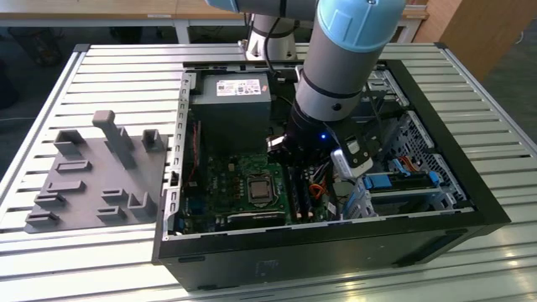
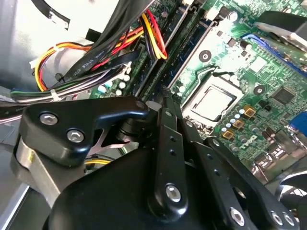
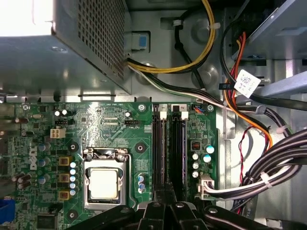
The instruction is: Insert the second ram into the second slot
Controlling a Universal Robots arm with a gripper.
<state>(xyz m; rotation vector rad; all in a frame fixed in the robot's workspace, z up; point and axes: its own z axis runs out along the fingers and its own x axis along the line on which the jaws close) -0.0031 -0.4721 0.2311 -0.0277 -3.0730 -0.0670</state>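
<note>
Gripper [image 3: 165,203]: fingers closed together (nothing visibly held), directly over the memory slots [image 3: 168,148] beside the processor socket [image 3: 104,182]; second ram [image 3: 178,143] lies seated in its slot.

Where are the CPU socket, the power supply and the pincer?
CPU socket [image 3: 103,184]: first wrist view, on the silver lid at its middle.
Power supply [image 1: 231,104]: exterior view, on its grey top face.
Pincer [image 3: 165,194]: first wrist view, midway between its black tips, over the RAM slots [image 3: 169,143].

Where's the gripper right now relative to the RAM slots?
In the first wrist view, the gripper sits directly over the RAM slots, beside the CPU socket. In the exterior view it's inside the case, right of the socket.
</note>
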